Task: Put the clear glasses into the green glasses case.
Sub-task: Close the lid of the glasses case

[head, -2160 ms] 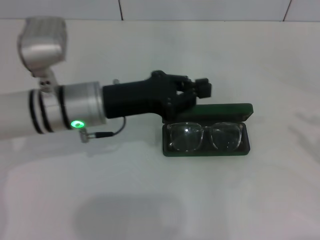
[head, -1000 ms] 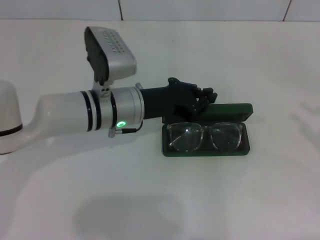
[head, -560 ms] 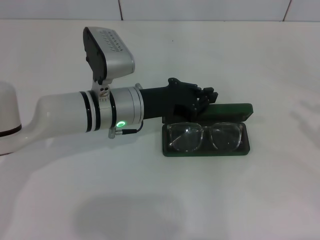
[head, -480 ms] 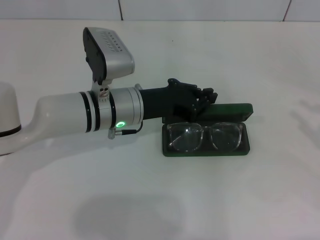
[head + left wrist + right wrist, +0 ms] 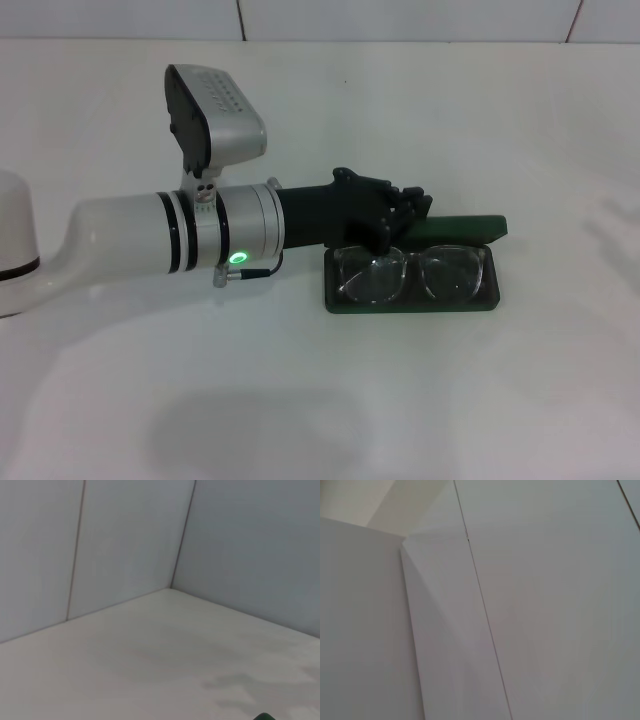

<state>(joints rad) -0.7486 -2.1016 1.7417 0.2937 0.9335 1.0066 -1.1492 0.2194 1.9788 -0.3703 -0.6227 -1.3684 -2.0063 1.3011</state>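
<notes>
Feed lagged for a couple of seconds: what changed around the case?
The left gripper rolled over at the wrist and is pushing the lid of the green glasses case down toward closing. The clear glasses stayed in the tray; the case hasn't shifted.

Since the earliest picture the left arm has rolled about its axis, turning its wrist camera box. The left end effector (image 5: 400,212) has dropped slightly in the last half second, its fingers (image 5: 385,235) now overlapping the back edge of the green glasses case (image 5: 410,300). The case lid (image 5: 470,228) now shows as a thinner, tilted band than before.
</notes>
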